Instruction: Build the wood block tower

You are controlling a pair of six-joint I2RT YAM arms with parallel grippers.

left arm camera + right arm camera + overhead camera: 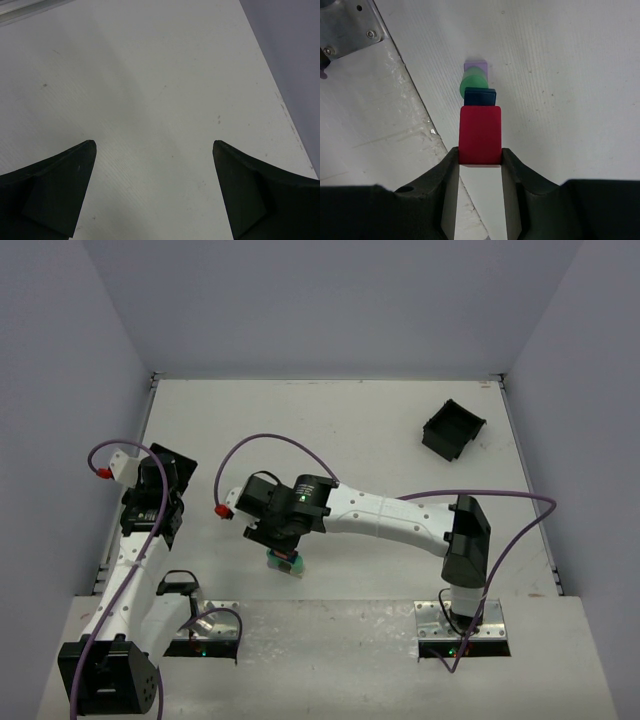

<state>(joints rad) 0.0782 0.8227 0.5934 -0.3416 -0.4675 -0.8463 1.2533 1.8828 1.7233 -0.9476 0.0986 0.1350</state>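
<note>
1. the right pincer point(480, 151) is pinching the red block point(480, 132): its two dark fingers point(512, 167) press against the block's left and right sides
2. in the right wrist view the red block is the topmost piece of the tower point(285, 562); just past it show a blue block point(481, 96), then a rounded green block point(471, 83), then a pale purple block point(476, 65) at the bottom on the tabletop point(350, 420)
3. the red block overlaps the blue block's near edge in that view; whether the two are touching cannot be told
4. from above, the tower stands near the front edge of the tabletop, nearer the left arm base than the right one, directly under the right pincer point(284, 552), whose arm reaches across from the right
5. the left pincer point(155, 145) is spread wide, with nothing between its fingers point(55, 185), and only bare tabletop under it
6. from above, the left pincer point(165, 480) sits at the left side of the tabletop, well apart from the tower
7. a black bin point(452, 428) sits tilted at the far right of the tabletop, well apart from both pincers
</note>
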